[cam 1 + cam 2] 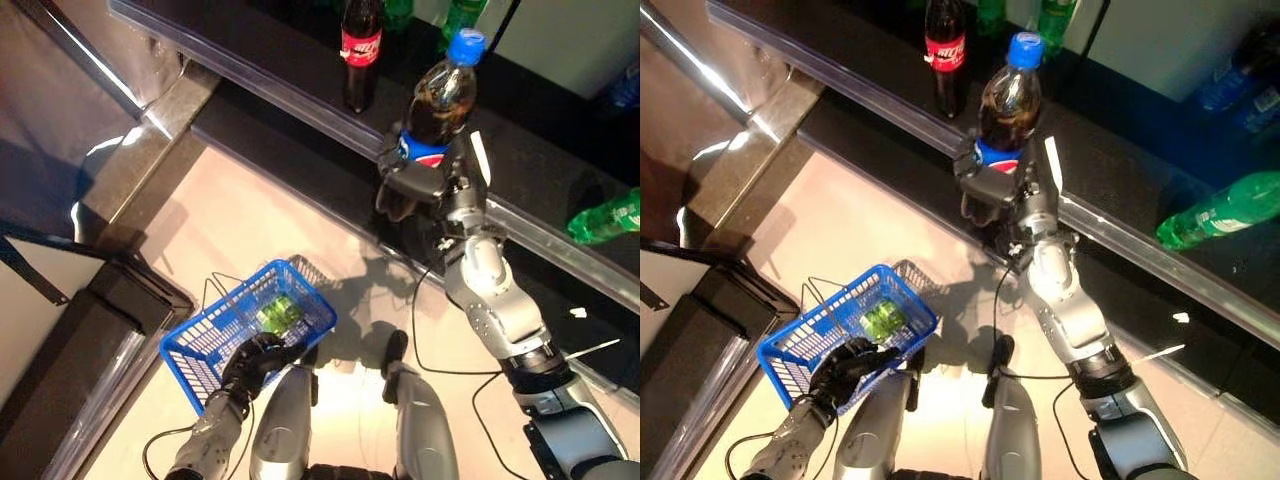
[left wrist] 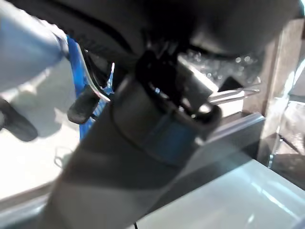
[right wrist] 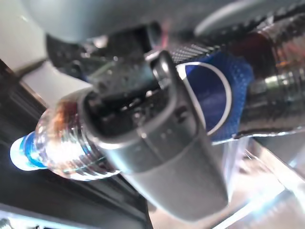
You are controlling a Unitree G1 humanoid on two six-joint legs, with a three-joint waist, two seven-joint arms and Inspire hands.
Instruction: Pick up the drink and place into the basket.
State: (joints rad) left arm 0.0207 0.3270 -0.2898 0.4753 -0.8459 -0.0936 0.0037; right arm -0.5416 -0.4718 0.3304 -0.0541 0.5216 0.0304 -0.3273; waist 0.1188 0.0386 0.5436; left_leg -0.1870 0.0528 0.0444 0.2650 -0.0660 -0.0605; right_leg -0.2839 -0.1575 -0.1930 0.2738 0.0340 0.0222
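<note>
My right hand (image 1: 415,186) is shut on a dark cola bottle (image 1: 440,100) with a blue cap and blue label, held upright above the dark shelf's front edge. The right wrist view shows the thumb (image 3: 162,143) wrapped across the bottle (image 3: 62,148). Low at the left, my left hand (image 1: 258,362) is curled round the rim of the blue wire basket (image 1: 205,335), which hangs above the floor. A green packet (image 1: 278,314) lies inside the basket.
A cola bottle with a red label (image 1: 361,52) stands on the dark shelf (image 1: 300,60) behind. A green bottle (image 1: 606,217) stands at the right. More green bottles stand at the back. A dark counter (image 1: 90,330) is at the left.
</note>
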